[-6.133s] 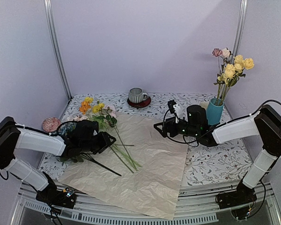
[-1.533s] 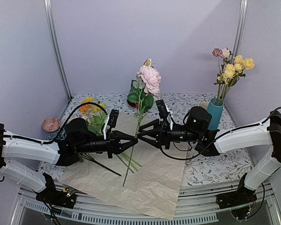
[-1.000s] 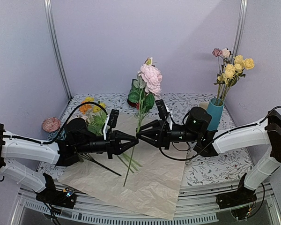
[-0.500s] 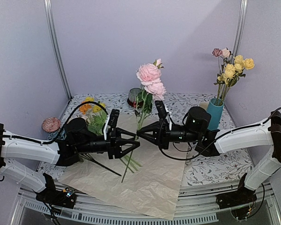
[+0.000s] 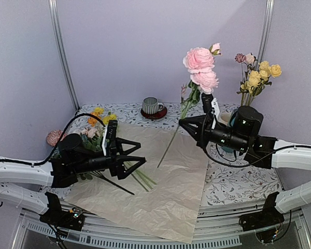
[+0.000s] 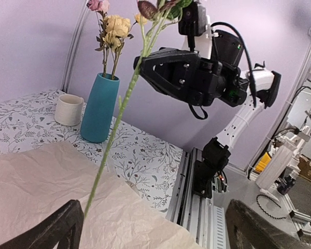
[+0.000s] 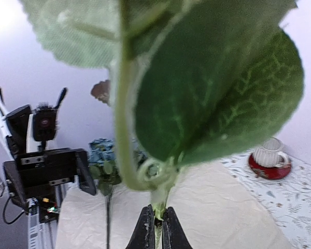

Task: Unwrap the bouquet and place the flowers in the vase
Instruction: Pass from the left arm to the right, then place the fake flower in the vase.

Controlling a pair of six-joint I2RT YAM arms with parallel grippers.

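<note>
My right gripper (image 5: 182,123) is shut on the green stem of a pink flower (image 5: 199,59) and holds it upright in the air over the paper's right side. In the right wrist view the two fingers (image 7: 149,231) pinch the stem under a big leaf (image 7: 217,93). My left gripper (image 5: 141,150) stands wide open and empty, left of the stem's lower end. The teal vase (image 6: 99,109) holds yellow flowers (image 5: 262,72); from above, my right arm hides most of it. The bouquet is unwrapped: its peach paper (image 5: 166,192) lies flat, with the other flowers (image 5: 101,120) on its left part.
A striped cup on a red saucer (image 5: 153,107) stands at the back. A cream mug (image 6: 69,109) sits beside the vase. A pink round object (image 5: 54,137) lies at the far left. Loose stems (image 5: 140,179) lie just under my left gripper.
My left gripper opened, let go of the stem and drew back left. My right gripper shut on the stem and carried the pink flower up and right, nearer the vase.
</note>
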